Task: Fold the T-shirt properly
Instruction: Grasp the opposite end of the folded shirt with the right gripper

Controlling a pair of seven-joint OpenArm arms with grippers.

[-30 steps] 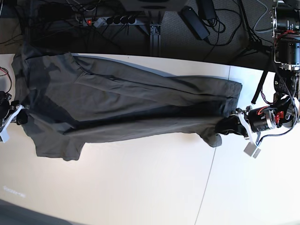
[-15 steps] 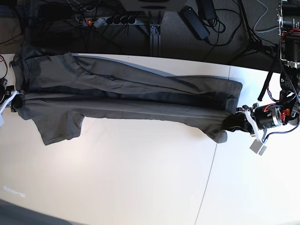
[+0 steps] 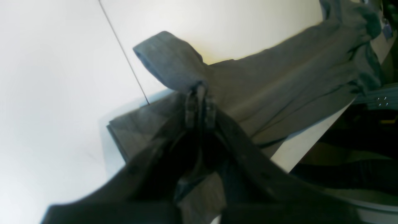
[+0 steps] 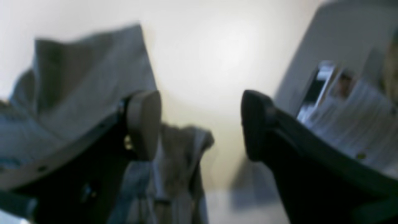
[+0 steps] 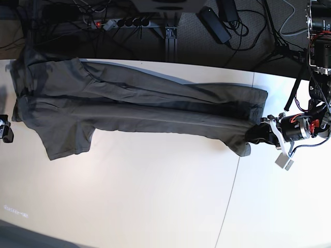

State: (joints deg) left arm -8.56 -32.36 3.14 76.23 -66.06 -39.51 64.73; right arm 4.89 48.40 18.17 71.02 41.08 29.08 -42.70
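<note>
In the left wrist view we see our left gripper (image 3: 200, 105) clenched on the shirt (image 3: 279, 90): its dark fingers (image 3: 190, 109) meet with almost no gap, and a fold of grey cloth bulges out just past them. From the pinch the shirt runs away to the upper right across the white table (image 3: 62, 77), with a second layer lying flat under the gripper. A thin dark seam (image 3: 124, 54) crosses the tabletop and disappears under the cloth.

In the right wrist view, which is blurred, our right gripper (image 4: 200, 124) is released, its two pads (image 4: 144, 123) well apart with mostly pale table (image 4: 199, 46) between them. The shirt (image 4: 90, 81) lies to the left, behind the left-hand pad, and a bunched bit of it sits low between the fingers but is not held.

In the base view the shirt (image 5: 134, 108) lies stretched lengthwise along the far side of the table (image 5: 155, 196), one sleeve spreading toward the near left. The left gripper (image 5: 257, 135) grips its right-hand end. The right gripper (image 5: 6, 130) is at the frame's left edge, just beside the shirt's left end; we cannot tell whether it touches. Cables and a power strip (image 5: 119, 22) lie on the floor beyond the table.
</note>
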